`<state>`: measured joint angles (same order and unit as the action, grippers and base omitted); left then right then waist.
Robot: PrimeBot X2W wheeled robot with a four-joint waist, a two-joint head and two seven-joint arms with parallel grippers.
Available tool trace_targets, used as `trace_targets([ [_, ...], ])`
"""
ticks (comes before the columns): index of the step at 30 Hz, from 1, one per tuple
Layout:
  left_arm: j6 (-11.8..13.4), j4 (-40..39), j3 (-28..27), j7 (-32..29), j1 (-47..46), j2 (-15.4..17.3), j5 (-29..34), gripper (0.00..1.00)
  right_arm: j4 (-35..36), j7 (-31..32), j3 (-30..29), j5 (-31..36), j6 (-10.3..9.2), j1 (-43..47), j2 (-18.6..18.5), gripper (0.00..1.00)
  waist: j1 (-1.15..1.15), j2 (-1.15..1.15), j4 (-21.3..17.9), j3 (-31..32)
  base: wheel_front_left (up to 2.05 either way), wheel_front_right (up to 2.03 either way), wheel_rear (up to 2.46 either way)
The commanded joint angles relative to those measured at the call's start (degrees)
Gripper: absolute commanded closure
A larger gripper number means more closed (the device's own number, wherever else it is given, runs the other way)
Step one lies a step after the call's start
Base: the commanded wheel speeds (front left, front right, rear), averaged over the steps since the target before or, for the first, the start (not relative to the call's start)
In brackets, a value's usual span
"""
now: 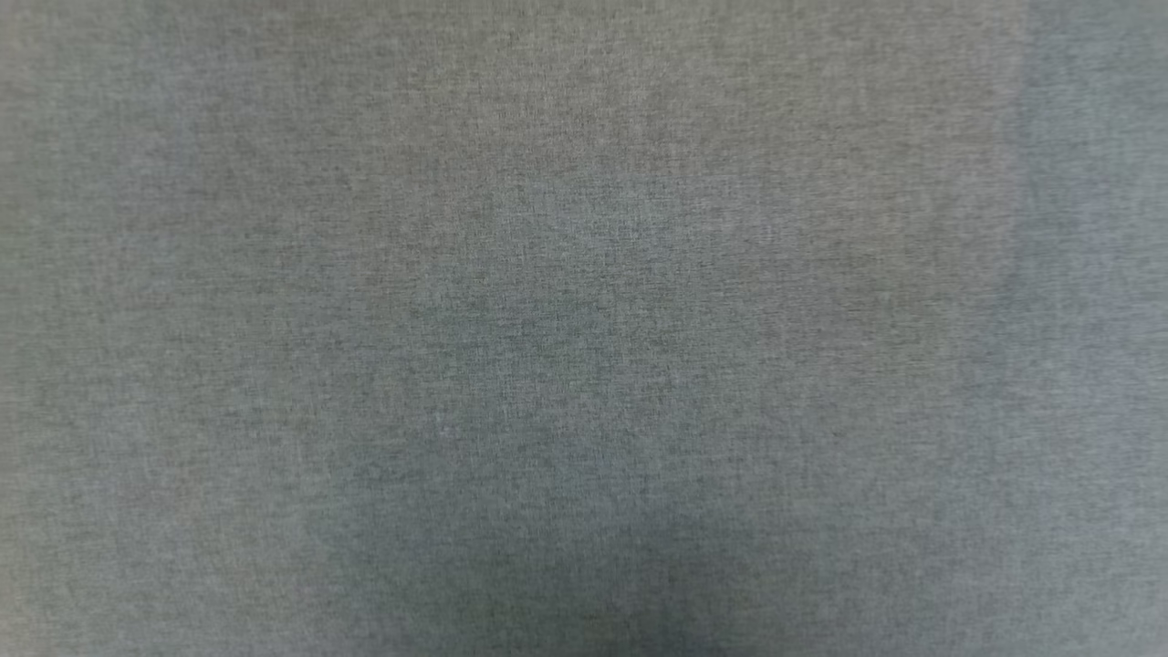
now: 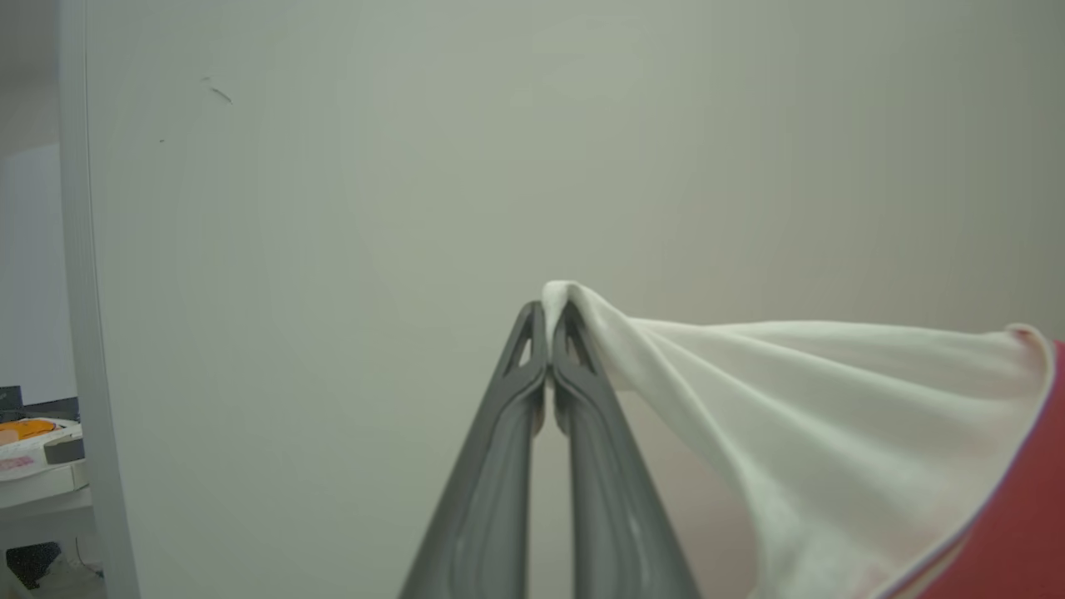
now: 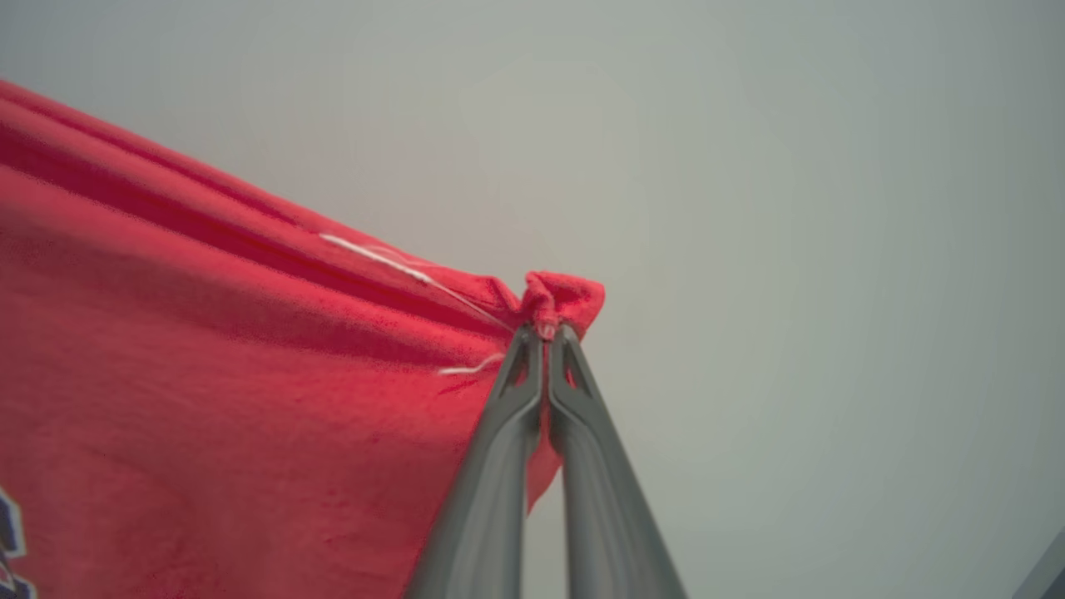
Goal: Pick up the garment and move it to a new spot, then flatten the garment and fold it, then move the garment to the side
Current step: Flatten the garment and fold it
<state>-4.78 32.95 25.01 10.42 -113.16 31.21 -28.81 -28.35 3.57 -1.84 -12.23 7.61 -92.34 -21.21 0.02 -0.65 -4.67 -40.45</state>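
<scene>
Garment [image 2: 815, 399] held up by both grippers, so pickup looks done; setting down, flattening, folding and moving aside remain. Head view: gray counter [image 1: 584, 274]. Left wrist view: left gripper [image 2: 549, 316] fingers clamped on the white sleeve. Right wrist view: right gripper [image 3: 545, 333] fingers pinch a red corner; numerals [image 3: 10, 532] at far left.

Grey woven cloth surface [image 1: 584, 274], pale plain wall [image 2: 416, 166], white upright post [image 2: 93, 349], cluttered white tabletop [image 2: 42, 487]
</scene>
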Motion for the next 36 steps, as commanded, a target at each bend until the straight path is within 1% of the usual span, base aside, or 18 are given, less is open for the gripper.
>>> trace_targets([
  [1, 0.09, 2.89, -0.56, 1.41, -1.17, -0.14, 0.13, 1.00, -2.34, -1.60, -1.17, 1.48, -0.12, -1.56, 0.05, 1.00, -0.02, 0.65, 0.88, -3.48, 0.00, 0.00, 0.00],
  [5, -0.93, 8.28, -0.46, 3.74, -0.24, -1.64, -0.33, 1.00, -7.30, -5.26, -0.69, 4.13, -0.12, -3.53, 1.79, 1.00, -0.02, 0.65, 1.68, -5.01, 0.00, 0.00, 0.00],
  [8, -1.69, 9.62, -0.49, 4.43, 2.47, -2.53, -0.61, 1.00, -10.03, -8.05, 2.04, 6.02, -0.12, -3.44, 1.86, 1.00, -0.02, 0.65, 2.56, -6.34, 0.00, 0.00, 0.00],
  [11, -2.05, 7.55, -1.62, 4.54, 6.72, -3.78, -0.60, 1.00, -11.81, -10.76, 2.60, 5.54, -0.12, -2.66, 2.49, 1.00, -0.02, 0.65, 3.35, -7.36, 0.00, 0.00, 0.00],
  [17, -2.39, -0.02, -4.78, 4.56, 20.47, -7.81, 0.91, 1.00, -14.50, -15.31, 5.55, 3.42, -0.12, 2.35, 2.84, 1.00, -0.02, 0.65, 5.36, -6.58, 0.00, 0.00, 0.00],
  [22, -2.56, -5.50, -7.11, 4.57, 33.74, -10.84, 2.24, 1.00, -15.39, -17.49, 7.85, 0.99, -0.12, 10.02, 3.69, 1.00, -0.02, 0.65, 5.97, -2.40, 0.00, 0.00, 0.00],
  [25, -2.63, -8.25, -7.16, 4.57, 41.37, -11.44, 3.31, 1.00, -14.99, -18.03, 9.93, 0.19, -0.12, 15.49, 3.43, 1.00, -0.02, 0.65, 6.25, 0.62, 0.00, 0.00, 0.00],
  [28, -2.67, -10.28, -7.47, 4.57, 49.70, -11.97, 3.40, 1.00, -14.47, -18.32, 9.85, -2.55, -0.12, 21.72, 3.14, 1.00, -0.02, 0.65, 6.81, 4.59, 0.00, 0.00, 0.00],
  [31, -2.68, -11.05, -6.11, 4.57, 57.08, -11.65, 3.00, 1.00, -13.85, -18.42, 10.55, -4.76, -0.12, 27.90, 2.49, 1.00, -0.02, 0.65, 7.32, 8.09, 0.00, 0.00, 0.00],
  [34, -2.69, -12.35, -5.68, 4.57, 64.30, -11.34, 0.77, 1.00, -12.18, -18.50, 10.33, -7.62, -0.12, 34.69, 1.74, 1.00, -0.02, 0.65, 8.12, 12.02, 0.00, 0.00, 0.00],
  [36, -2.69, -13.08, -5.21, 4.57, 68.63, -10.42, 0.70, 1.00, -10.99, -18.52, 10.46, -9.62, -0.12, 39.17, 1.34, 1.00, -0.02, 0.65, 8.38, 14.30, 0.00, 0.00, 0.00],
])
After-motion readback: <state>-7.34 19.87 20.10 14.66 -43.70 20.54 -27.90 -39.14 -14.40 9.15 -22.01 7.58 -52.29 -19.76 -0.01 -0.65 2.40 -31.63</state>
